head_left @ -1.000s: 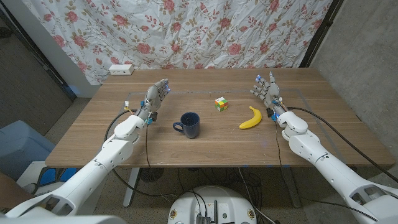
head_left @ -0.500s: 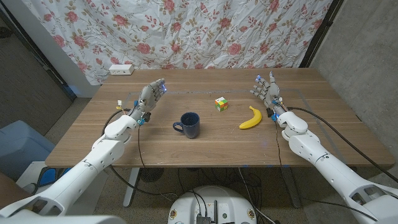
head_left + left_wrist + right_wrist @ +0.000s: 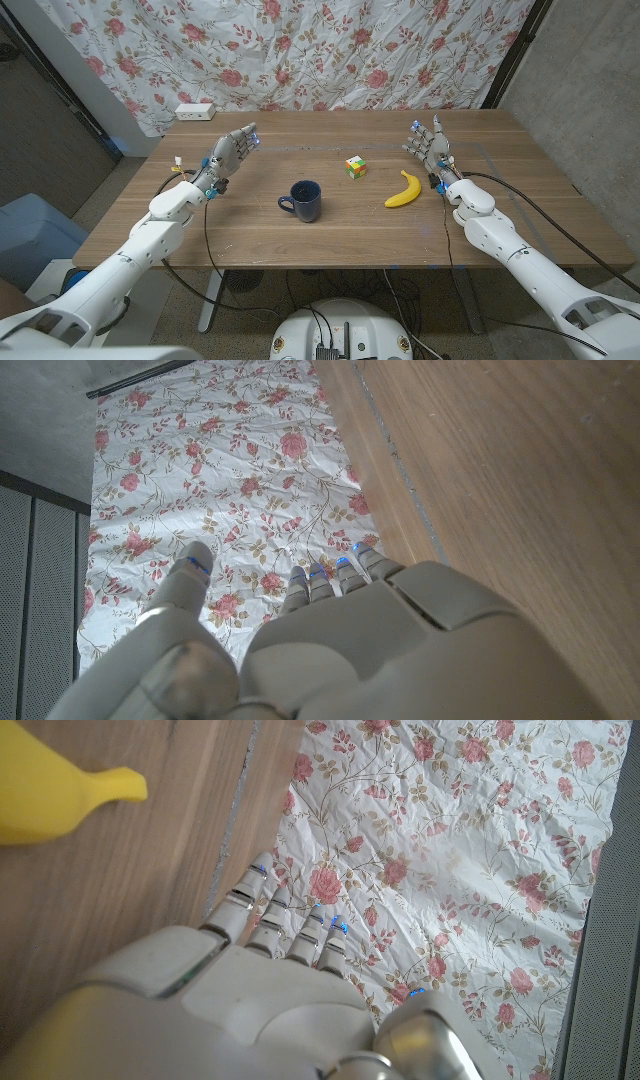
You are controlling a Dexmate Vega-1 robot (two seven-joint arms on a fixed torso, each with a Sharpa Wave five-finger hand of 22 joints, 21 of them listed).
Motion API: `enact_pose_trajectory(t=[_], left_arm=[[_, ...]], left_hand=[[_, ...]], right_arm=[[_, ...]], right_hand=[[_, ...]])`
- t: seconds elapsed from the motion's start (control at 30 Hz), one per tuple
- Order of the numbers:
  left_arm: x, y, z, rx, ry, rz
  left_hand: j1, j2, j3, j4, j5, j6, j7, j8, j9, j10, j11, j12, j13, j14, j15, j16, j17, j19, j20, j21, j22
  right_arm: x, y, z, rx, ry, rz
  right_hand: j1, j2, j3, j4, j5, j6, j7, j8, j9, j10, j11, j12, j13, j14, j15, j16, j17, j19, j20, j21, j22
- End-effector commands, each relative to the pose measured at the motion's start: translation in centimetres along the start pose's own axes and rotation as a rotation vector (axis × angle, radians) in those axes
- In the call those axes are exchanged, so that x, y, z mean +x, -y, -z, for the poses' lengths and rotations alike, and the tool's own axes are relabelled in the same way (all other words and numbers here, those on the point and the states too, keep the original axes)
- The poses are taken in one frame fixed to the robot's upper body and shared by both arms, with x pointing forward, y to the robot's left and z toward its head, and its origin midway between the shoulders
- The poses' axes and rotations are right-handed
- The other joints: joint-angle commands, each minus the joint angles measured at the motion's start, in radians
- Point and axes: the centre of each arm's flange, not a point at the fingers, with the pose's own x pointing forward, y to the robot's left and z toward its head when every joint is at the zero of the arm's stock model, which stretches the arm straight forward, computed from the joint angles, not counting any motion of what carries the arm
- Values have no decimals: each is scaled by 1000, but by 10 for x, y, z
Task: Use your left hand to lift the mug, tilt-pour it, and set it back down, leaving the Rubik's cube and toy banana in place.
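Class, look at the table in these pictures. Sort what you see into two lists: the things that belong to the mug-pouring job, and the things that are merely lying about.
Belongs to the job:
mug, to be lifted
left hand, empty
Rubik's cube, must stay put
toy banana, must stay put

Just lying about:
white power strip, at the table's far edge
right hand, empty, beside the banana

Right hand (image 3: pixel 250 1005) seen from behind, fingers (image 3: pixel 240 900) straight and close together, holding nothing. Toy banana (image 3: pixel 55 792) lies on wooden table (image 3: pixel 120 880), apart from fingers, one tapered end showing. Beyond table edge, floral curtain (image 3: pixel 450 840); dark panel (image 3: pixel 610 940) beside it.
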Motion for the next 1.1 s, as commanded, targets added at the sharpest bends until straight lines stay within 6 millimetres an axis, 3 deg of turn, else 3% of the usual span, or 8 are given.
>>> enact_pose_trajectory(t=[0.03, 0.77, 1.1], left_arm=[[-21, -12, -1, 31, -10, 67], [-45, -1, 4, 77, -40, 201], [-56, -3, 4, 101, -39, 271]], left_hand=[[16, -3, 2, -12, -2, 0, -11, 7, 5, -3, -11, -3, 3, -1, -47, -2, 3, -7, -71, 1, 2], [72, -19, 22, -27, 8, -41, 1, 1, 7, -38, 5, -10, 5, -24, -18, -6, 4, -24, -45, -4, 1], [121, -35, 40, -27, 12, -86, -17, -2, 7, -80, 1, -14, 5, -71, -17, -10, 5, -69, -49, -10, 1]], right_arm=[[0, 0, 0, 0, 0, 0], [0, 0, 0, 0, 0, 0], [0, 0, 0, 0, 0, 0]], right_hand=[[2, 10, 1, 7, 4, 0, -6, 4, 2, 8, 1, 5, 4, 5, -50, 6, 2, 4, 1, 6, 5], [2, 10, 1, 7, 4, -1, -6, 4, 2, 8, 1, 5, 4, 6, -50, 6, 2, 3, 0, 6, 5], [2, 10, 1, 7, 4, -1, -6, 4, 2, 8, 1, 5, 4, 5, -50, 5, 2, 3, 1, 6, 5]])
